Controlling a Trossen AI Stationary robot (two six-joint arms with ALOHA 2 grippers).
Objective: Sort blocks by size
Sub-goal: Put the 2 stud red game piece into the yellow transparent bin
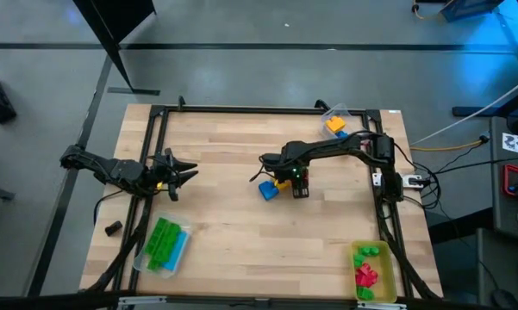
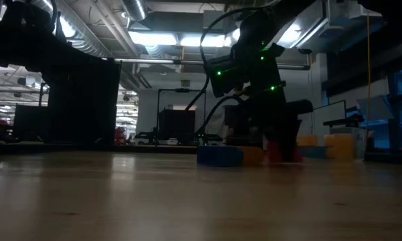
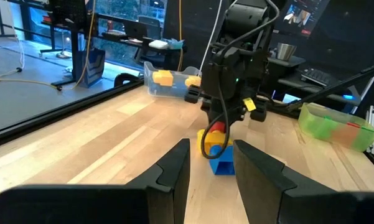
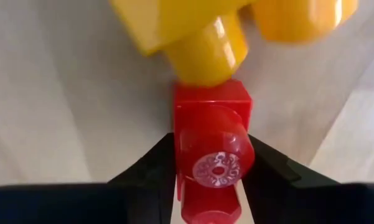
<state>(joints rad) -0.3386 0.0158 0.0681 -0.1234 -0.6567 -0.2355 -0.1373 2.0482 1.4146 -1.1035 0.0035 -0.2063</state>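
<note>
A blue brick [image 1: 268, 190], a yellow brick [image 1: 281, 182] and a small red brick [image 1: 302, 191] lie close together at the table's middle. My right gripper [image 1: 299, 188] points down over them and is shut on the red brick [image 4: 213, 134]. The yellow brick [image 4: 199, 31] lies just beyond it. My left gripper [image 1: 186, 172] is open and empty at the table's left side. Its fingers [image 3: 174, 168] face the group, with the blue brick [image 3: 223, 163] nearest. The low view shows the blue brick [image 2: 219, 155] and the red brick [image 2: 281, 152] at table level. My right gripper pinches the red brick's two opposite sides [image 4: 179, 146] between its two fingers, from above, pointing down. The brick's round stud [image 4: 216, 163] faces up toward the wrist. I cannot tell whether the brick is clear of the table.
A clear tray [image 1: 334, 123] with yellow-orange bricks stands at the far right. A clear tray [image 1: 165, 244] with green and blue bricks lies at the near left. A yellow-green tray [image 1: 371, 271] with green and red bricks stands at the near right.
</note>
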